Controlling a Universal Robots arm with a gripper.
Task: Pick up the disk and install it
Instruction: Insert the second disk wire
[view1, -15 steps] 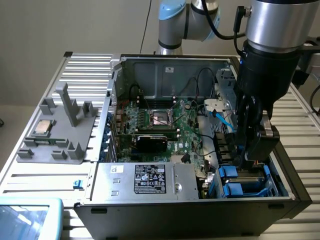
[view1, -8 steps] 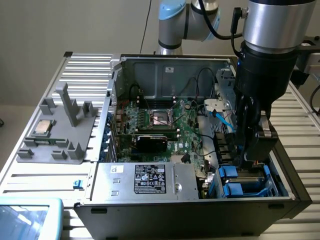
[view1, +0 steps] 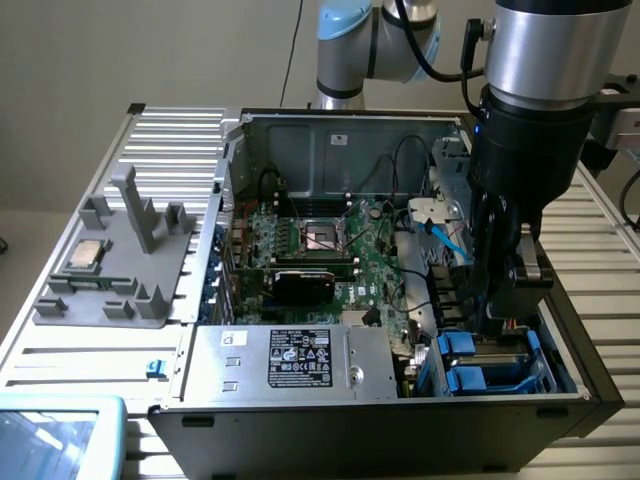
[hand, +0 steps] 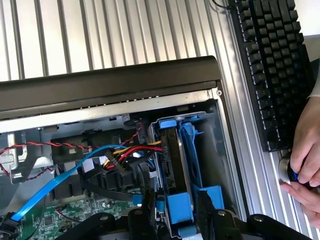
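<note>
The disk (hand: 170, 155) stands on edge in the drive bay at the corner of the open computer case (hand: 110, 80), a dark grey slab between bright blue carrier rails. My gripper (hand: 177, 210) reaches down into that bay, and its two black fingers (hand: 206, 207) stand open on either side of the disk's blue tab end. In the exterior view the gripper (view1: 505, 300) hangs over the bay at that view's right, its tips hidden among blue carriers (view1: 470, 350).
Red, yellow and blue cables (hand: 115, 157) run beside the bay over the motherboard (view1: 330, 245). A silver power supply (view1: 290, 360) lies along the case front. A grey fixture holds a CPU chip (view1: 85, 255). A keyboard (hand: 275, 70) and a person's hand (hand: 305, 150) lie outside the case.
</note>
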